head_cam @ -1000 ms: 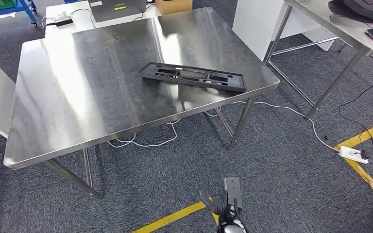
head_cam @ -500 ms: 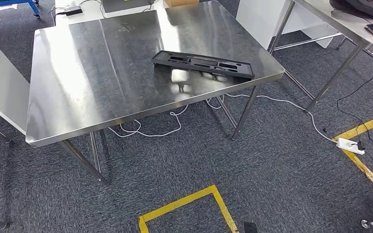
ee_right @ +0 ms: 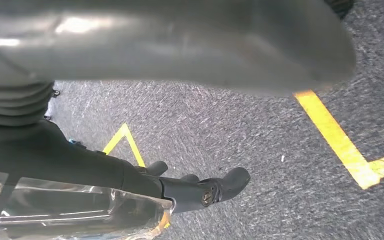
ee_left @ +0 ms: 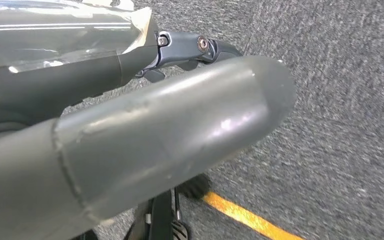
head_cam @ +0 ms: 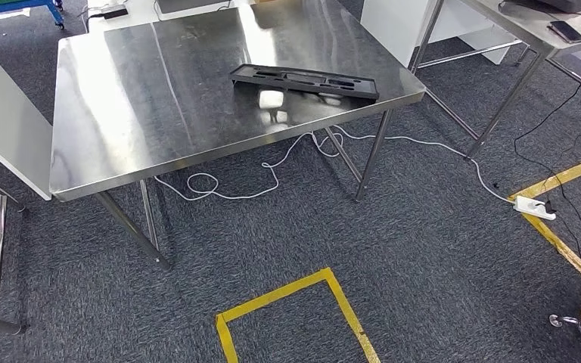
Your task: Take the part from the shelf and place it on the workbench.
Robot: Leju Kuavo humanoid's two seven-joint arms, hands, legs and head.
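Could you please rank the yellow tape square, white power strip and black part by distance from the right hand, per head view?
From the right hand:
1. yellow tape square, floor ahead
2. white power strip, floor, right side
3. black part, on workbench

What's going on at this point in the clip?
Nothing is being handled right now. The black part already lies flat on the steel workbench, near its right front corner, so the placing step looks done. The left hand and the right hand hang over the grey carpet with yellow floor tape, each holding nothing and with its fingers apart. A white cable trails under the workbench to a power strip.
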